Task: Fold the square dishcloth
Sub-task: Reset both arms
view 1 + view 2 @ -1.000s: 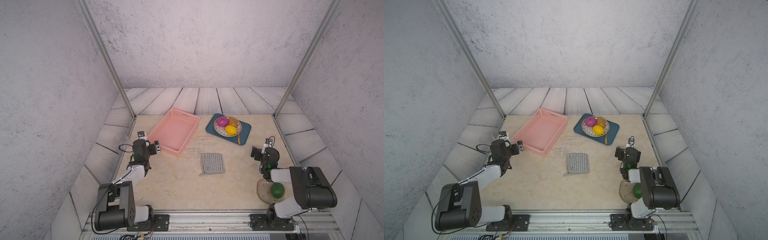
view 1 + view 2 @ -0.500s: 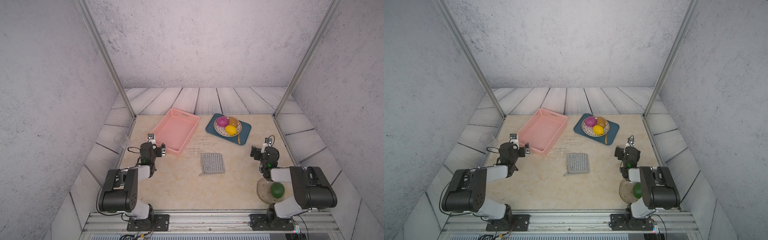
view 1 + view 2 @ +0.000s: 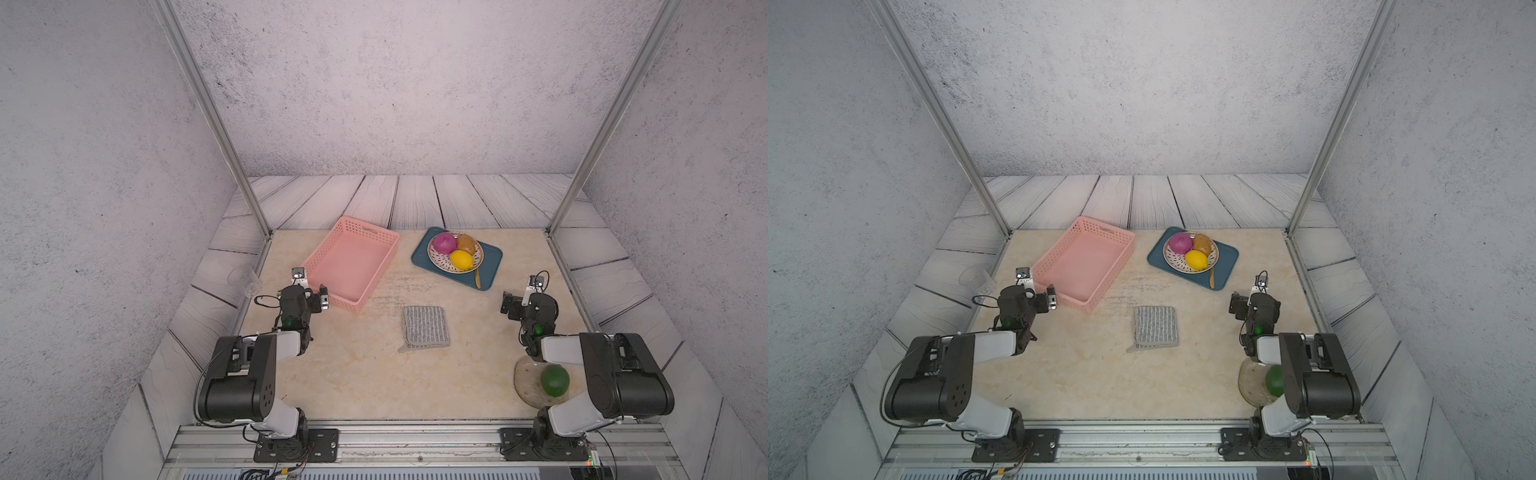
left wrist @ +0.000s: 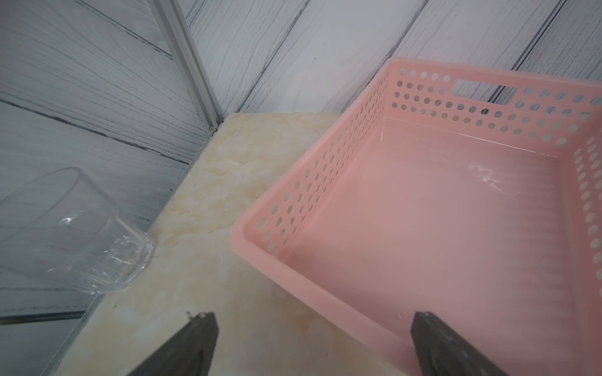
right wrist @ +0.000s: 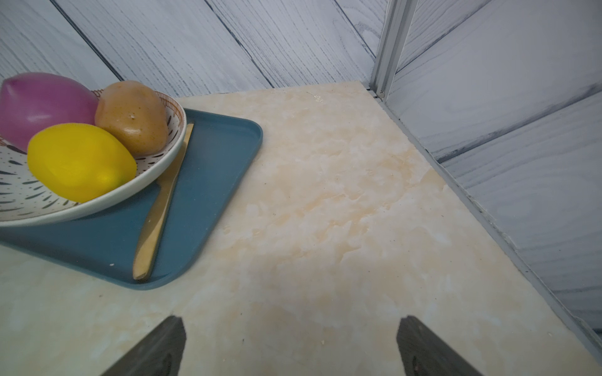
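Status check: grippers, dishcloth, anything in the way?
Left gripper open, empty, by basket. Right gripper open, empty, near tray. Dishcloth mid-table, untouched. Nothing on or against it.

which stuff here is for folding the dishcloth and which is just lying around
For the job: square dishcloth, left hand and right hand, both open and empty.

Lying about: pink basket, blue tray, plate holding onion, potato and lemon, wooden utensil, clear glass, round mat with green fruit.
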